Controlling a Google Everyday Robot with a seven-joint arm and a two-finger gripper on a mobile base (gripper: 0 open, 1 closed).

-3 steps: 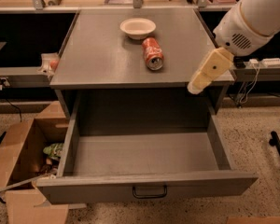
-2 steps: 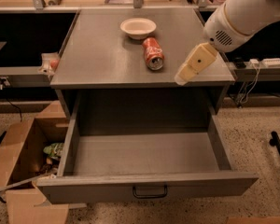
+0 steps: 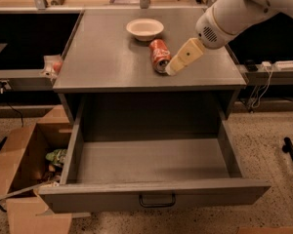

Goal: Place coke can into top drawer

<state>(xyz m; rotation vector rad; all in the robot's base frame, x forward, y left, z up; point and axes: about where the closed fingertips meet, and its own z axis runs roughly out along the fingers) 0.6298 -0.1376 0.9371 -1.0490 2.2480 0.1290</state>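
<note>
Far left of the coke can (image 3: 159, 54) and lower down, a brown cardboard box (image 3: 14, 165) sits on the floor against the cabinet, with odds and ends inside it. Directly below and in front of the coke can, the top drawer (image 3: 151, 196) stands pulled well out, probably so the can may be lowered straight in from above. Just behind the coke can and slightly to its left, a white bowl (image 3: 145, 29) rests on the worktop (image 3: 102, 57). The coke can lies on its side near the worktop's middle, with one silver end turned toward the front edge, and it has not yet been lifted. At the coke can's right flank, touching it or just beside it, is the gripper (image 3: 172, 69). It slants down from the white arm (image 3: 234, 13), apparently lining up a grasp. Whether the gripper is set wide or narrow I cannot tell.
</note>
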